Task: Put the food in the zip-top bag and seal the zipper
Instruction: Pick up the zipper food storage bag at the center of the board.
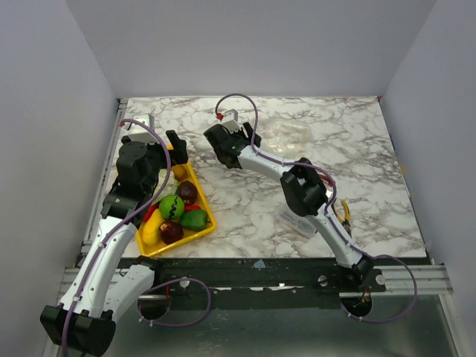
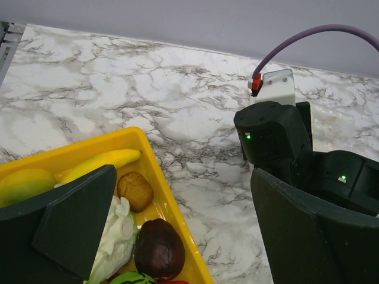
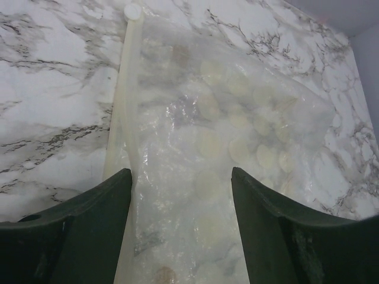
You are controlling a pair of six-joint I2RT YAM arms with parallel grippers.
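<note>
The food lies in a yellow tray (image 1: pixel 204 223) at the left: a green striped ball (image 1: pixel 171 206), dark red fruits (image 1: pixel 187 192), a green pepper (image 1: pixel 194 219) and a yellow piece (image 1: pixel 151 232). The left wrist view shows a banana (image 2: pixel 103 160), a cauliflower (image 2: pixel 115 236) and a dark red fruit (image 2: pixel 159 247). My left gripper (image 1: pixel 176 147) (image 2: pixel 183 177) is open and empty above the tray's far right edge. The clear bag (image 1: pixel 286 134) (image 3: pixel 237 136) lies flat, its zipper (image 3: pixel 127 89) along its left edge. My right gripper (image 1: pixel 222 145) (image 3: pixel 180 174) is open just above the bag.
A brown lump (image 2: pixel 135 190) and a yellow-green fruit (image 2: pixel 23 184) also lie in the tray. My right arm's wrist (image 2: pixel 275 136) is close to the right of my left gripper. A white object (image 1: pixel 297 221) and yellow-handled pliers (image 1: pixel 346 213) lie under my right arm.
</note>
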